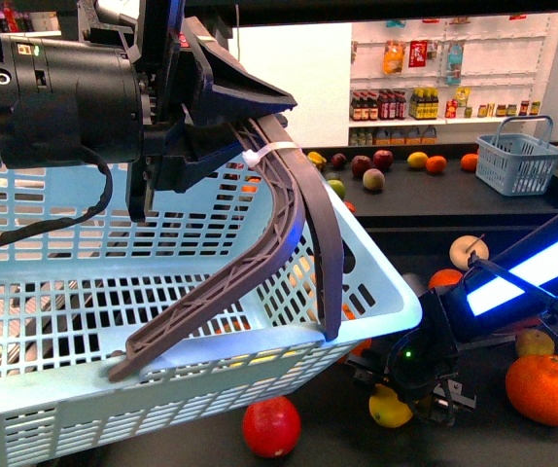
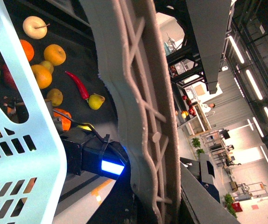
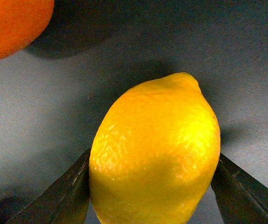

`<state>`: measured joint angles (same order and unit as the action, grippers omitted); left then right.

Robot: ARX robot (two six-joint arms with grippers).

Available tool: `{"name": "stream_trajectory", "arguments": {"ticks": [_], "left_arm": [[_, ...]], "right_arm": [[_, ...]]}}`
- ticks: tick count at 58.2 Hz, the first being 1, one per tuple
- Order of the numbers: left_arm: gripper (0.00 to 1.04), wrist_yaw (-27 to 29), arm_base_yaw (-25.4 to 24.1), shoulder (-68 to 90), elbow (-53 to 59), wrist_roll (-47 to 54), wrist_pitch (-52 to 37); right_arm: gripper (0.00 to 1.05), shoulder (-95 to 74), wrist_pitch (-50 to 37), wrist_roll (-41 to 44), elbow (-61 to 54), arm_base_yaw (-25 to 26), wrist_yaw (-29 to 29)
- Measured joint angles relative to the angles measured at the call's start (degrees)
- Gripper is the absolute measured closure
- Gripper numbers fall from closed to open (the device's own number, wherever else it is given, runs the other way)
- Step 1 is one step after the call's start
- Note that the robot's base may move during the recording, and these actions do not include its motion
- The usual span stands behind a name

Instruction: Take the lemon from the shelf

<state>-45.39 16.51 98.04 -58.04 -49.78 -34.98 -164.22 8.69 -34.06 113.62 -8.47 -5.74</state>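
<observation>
Step in hand: grasp on the lemon, lift not yet done.

Big to small:
- shelf (image 1: 425, 214): its black tray runs across the front view.
- basket (image 1: 65, 292): fills the 9 o'clock half of the front view. It hangs by its handle (image 1: 289, 224) from the left gripper (image 1: 226, 117), which is clamped on that handle.
- right gripper (image 1: 402, 396): down on the tray at 5 o'clock in the front view, just below the basket's near corner.
- lemon (image 1: 389, 407): at that gripper's tip, resting on the tray as far as I can judge.

Right wrist view: the lemon takes up the whole gap between the fingers (image 3: 61, 200). One dark finger sits at each flank, both edges meeting the skin at its widest part. Jaws stand at lemon width and read as gripping it (squeeze force can't be judged from this). The lemon sits deep and centred, long axis pointing away from the wrist.

Neighbours, front view: large orange (image 1: 544, 387) at 3 o'clock of the lemon, well apart. Red fruit (image 1: 271, 426) at 8 o'clock, also apart. Neither crowds the fingers.

Next move, my call: a straight lift off the tray with the grip held. The basket corner hangs at 11 o'clock of the gripper, so the climb needs to clear it. The skin is smooth and oval, so slipping out along the long axis is the risk. A slow start is advisable.
</observation>
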Motion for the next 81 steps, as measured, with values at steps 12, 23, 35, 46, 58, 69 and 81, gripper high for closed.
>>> {"name": "stream_trajectory", "arguments": {"ticks": [12, 23, 35, 46, 58, 69, 81], "left_arm": [[0.94, -0.1, 0.0, 0.0, 0.0, 0.0, 0.0], [0.94, 0.0, 0.0, 0.0, 0.0, 0.0, 0.0], [0.94, 0.0, 0.0, 0.0, 0.0, 0.0, 0.0], [0.94, 0.0, 0.0, 0.0, 0.0, 0.0, 0.0], [0.94, 0.0, 0.0, 0.0, 0.0, 0.0, 0.0], [0.94, 0.0, 0.0, 0.0, 0.0, 0.0, 0.0], [0.94, 0.0, 0.0, 0.0, 0.0, 0.0, 0.0]], "right_arm": [[0.41, 7.5, -5.3, 0.7, -10.1, 3.9, -2.1], [0.41, 20.0, -14.1, 0.9, -18.6, 9.2, -1.3], [0.41, 36.4, -24.1, -2.4, -29.5, 12.3, 9.6], [0.41, 49.7, -33.3, -7.3, -41.6, 10.8, 23.8], [0.41, 61.1, -42.8, -11.4, -53.7, 6.1, 34.0], [0.41, 64.1, -45.0, -11.2, -59.6, 3.1, 35.8], [0.41, 64.3, -45.1, -7.8, -63.4, -0.8, 35.8]]}}
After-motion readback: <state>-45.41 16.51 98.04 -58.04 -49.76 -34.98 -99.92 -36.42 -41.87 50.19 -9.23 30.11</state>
